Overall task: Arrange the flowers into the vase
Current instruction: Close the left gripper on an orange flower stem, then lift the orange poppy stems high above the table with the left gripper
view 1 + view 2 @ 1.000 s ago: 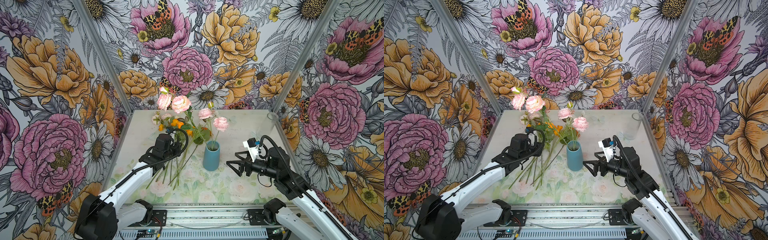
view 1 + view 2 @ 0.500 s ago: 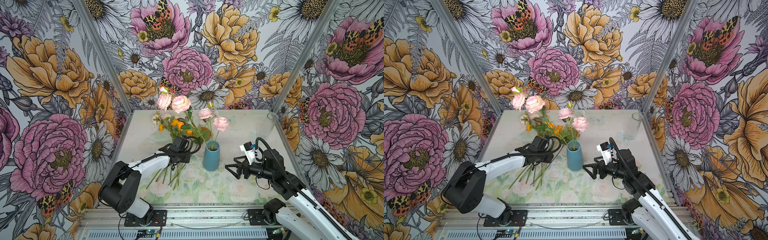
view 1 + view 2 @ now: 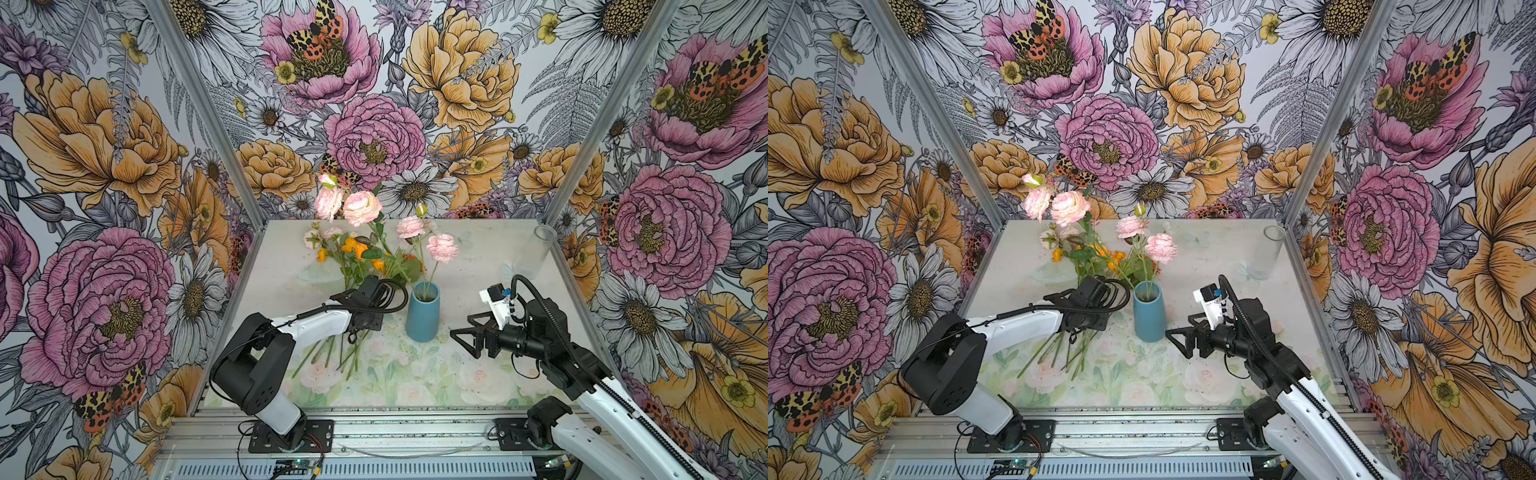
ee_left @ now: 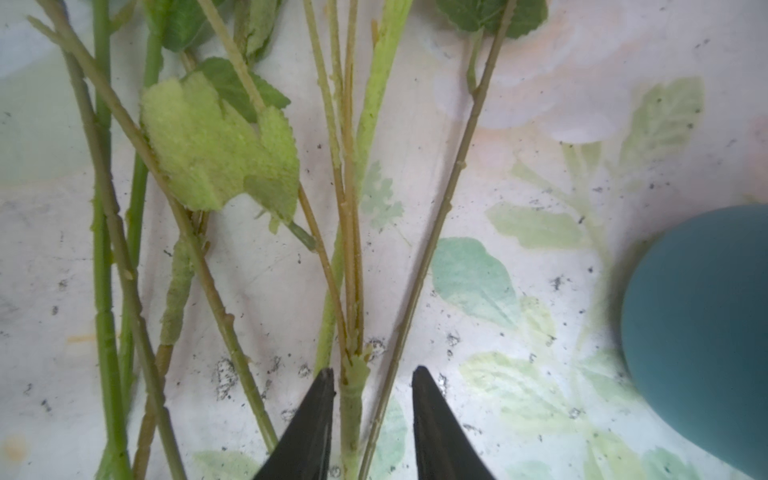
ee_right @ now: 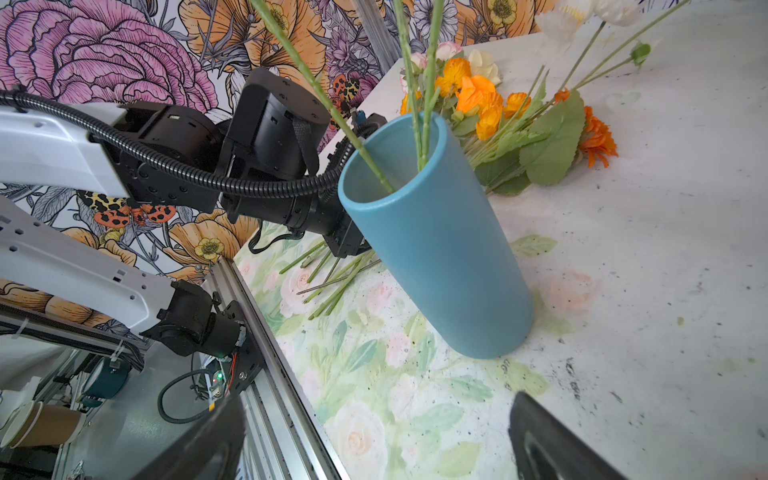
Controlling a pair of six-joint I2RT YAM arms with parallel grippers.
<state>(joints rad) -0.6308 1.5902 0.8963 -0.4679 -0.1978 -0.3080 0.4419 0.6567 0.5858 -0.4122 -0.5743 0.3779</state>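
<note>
We find the left claw (image 4: 372,372) narrowly parted astride two stems of the flowers (image 3: 357,253) lying on the desk (image 3: 478,249) at the vase's (image 3: 423,316) ten o'clock. We advise isolating one stem before closing. Right claw (image 3: 459,329), wide and empty, at three o'clock.

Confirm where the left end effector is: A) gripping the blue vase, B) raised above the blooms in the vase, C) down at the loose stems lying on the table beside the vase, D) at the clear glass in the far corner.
C: the left wrist view shows the left end effector low, jaws apart either side of a green stem of the flowers lying on the table, the blue vase off to one side.
</note>
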